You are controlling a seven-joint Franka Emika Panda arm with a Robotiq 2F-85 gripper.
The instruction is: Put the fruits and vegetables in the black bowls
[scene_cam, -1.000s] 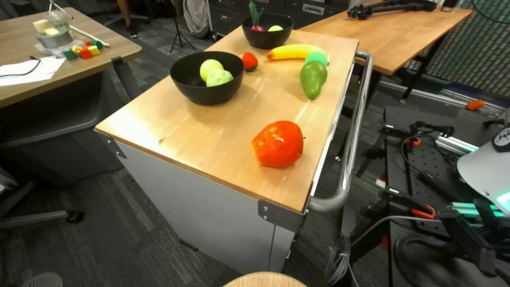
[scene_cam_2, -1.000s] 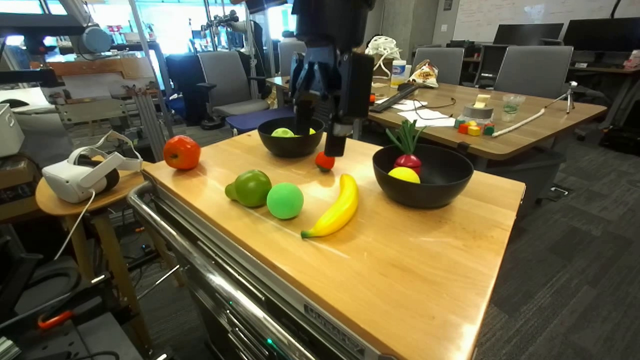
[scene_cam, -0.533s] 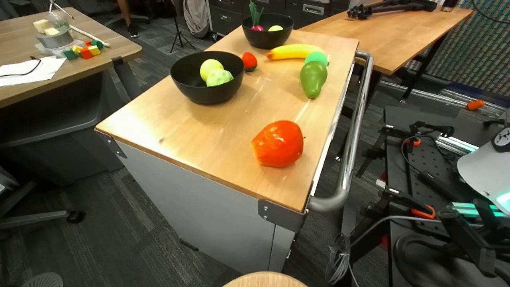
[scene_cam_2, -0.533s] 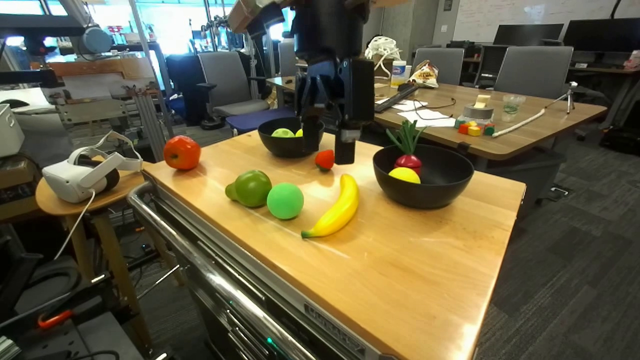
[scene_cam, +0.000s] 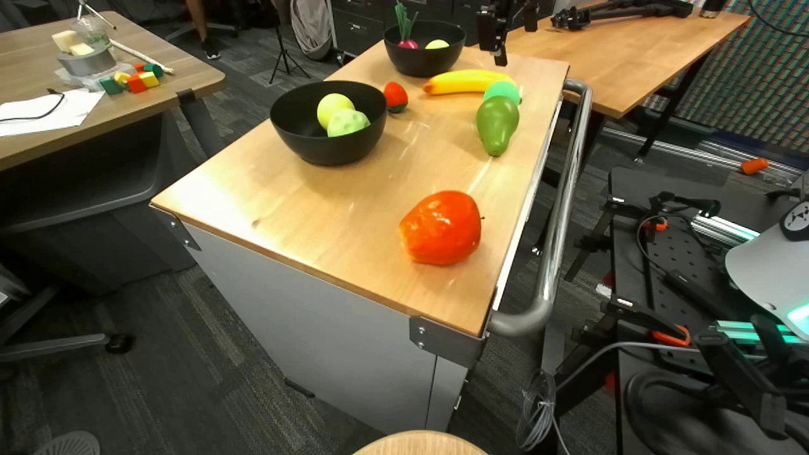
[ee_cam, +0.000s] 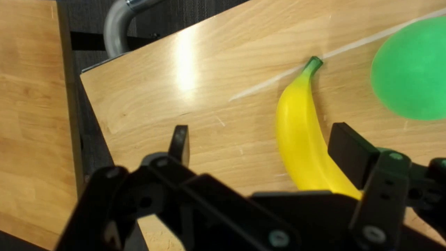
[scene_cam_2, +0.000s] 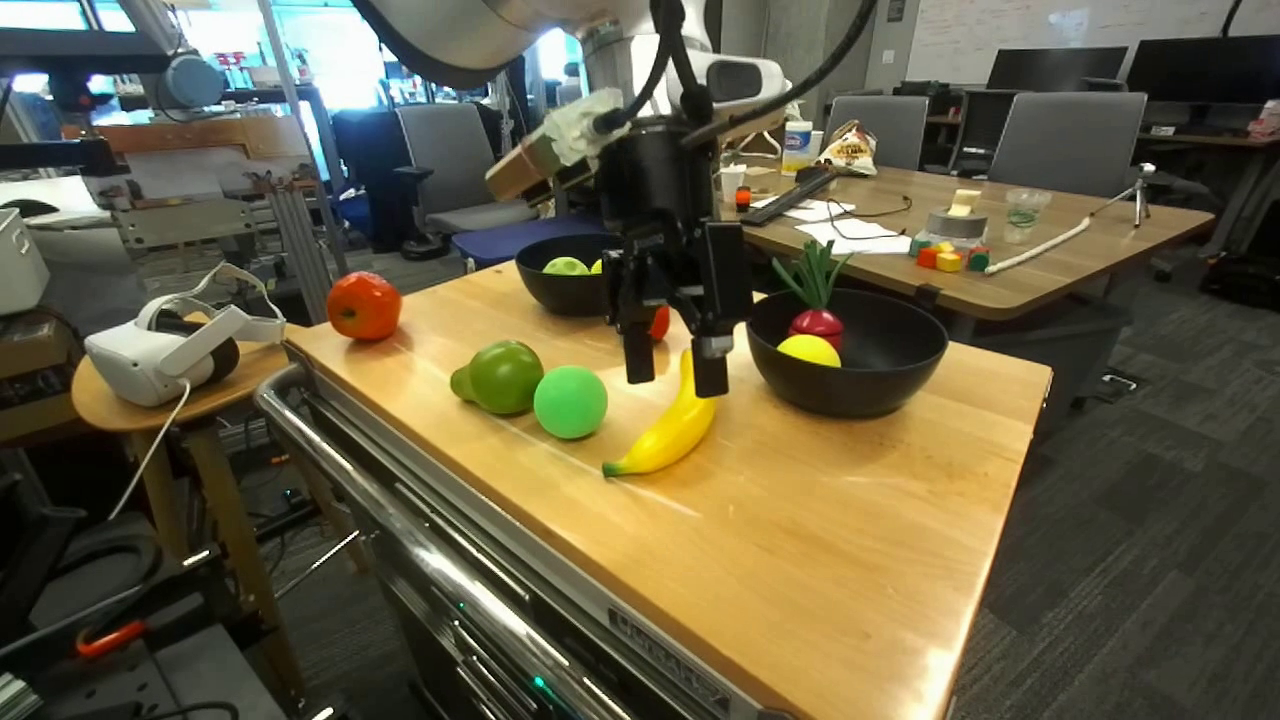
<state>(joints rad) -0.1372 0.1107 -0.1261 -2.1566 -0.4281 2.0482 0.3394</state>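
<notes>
Table bearing two black bowls, produce in each; gripper hovering above, fingers spread apart; banana on the table near the gripper; tomato, pear-shaped green fruit, green ball and small red fruit likewise on the table.

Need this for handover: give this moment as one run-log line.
End effector: open, empty, near banana; banana, tomato: on table; radish: in bowl

Banana from above, every view
</notes>
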